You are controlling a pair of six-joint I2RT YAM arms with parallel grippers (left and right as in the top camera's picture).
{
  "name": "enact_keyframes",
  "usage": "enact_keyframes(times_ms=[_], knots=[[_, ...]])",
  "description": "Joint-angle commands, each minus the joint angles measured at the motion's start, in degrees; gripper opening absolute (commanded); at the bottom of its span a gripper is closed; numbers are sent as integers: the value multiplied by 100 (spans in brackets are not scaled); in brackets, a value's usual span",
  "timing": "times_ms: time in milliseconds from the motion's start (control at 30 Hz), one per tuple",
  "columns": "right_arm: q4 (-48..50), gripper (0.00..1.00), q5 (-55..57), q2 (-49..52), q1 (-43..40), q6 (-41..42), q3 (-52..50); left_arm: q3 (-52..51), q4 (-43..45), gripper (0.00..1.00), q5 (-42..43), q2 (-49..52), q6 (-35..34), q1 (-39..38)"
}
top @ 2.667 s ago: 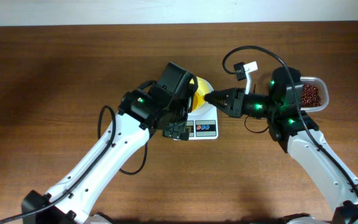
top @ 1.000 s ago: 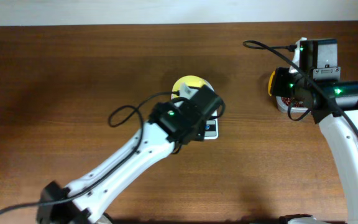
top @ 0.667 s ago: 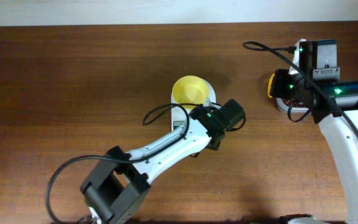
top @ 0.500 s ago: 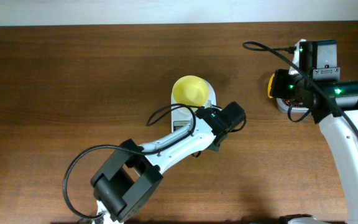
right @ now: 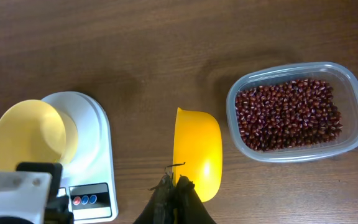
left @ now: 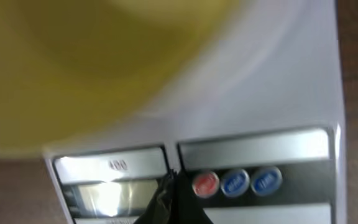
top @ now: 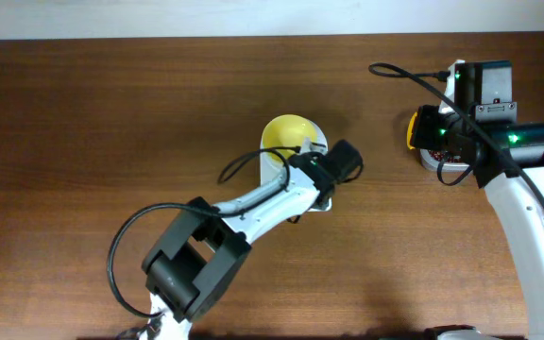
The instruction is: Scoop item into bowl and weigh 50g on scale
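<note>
Left end effector closed, nothing in it, tip low over the scale front edge, between the display and the red/blue buttons. Can't tell if it touches. Readout too blurred to read.

Right end effector closed. Judged to be gripping the scoop, because the cup sits right off its tip. Handle hidden.

Bowl sits on the scale, on the platform behind the display. Looks empty, no beans seen in it.

Beans all in the clear tub on the desk, well right of the scale.

Scoop hangs between scale and tub, just beside the tub and clear of its rim.

Key relation: beans lie on the scoop's far side from the scale, so the scoop has to go sideways, away from the scale, then dip. Scoop's long axis runs straight out from the right end effector, roughly square to the tub's long axis. Right arm is much nearer the beans. Left arm is at the scale.

Step, judged: scale being set while the scoop waits, and no scooping done yet.
</note>
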Motion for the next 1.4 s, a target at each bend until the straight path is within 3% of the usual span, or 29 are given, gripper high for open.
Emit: enact_keyframes(times_ms=[0, 667, 1367], knots=[[0, 4, -33, -55, -26, -42, 136, 57, 208, 0, 42, 68, 11, 46], [0, 4, -33, -52, -26, -42, 136, -168, 417, 0, 57, 68, 354, -157], [-4, 4, -33, -52, -26, -44, 136, -168, 293, 0, 20, 68, 179, -122]])
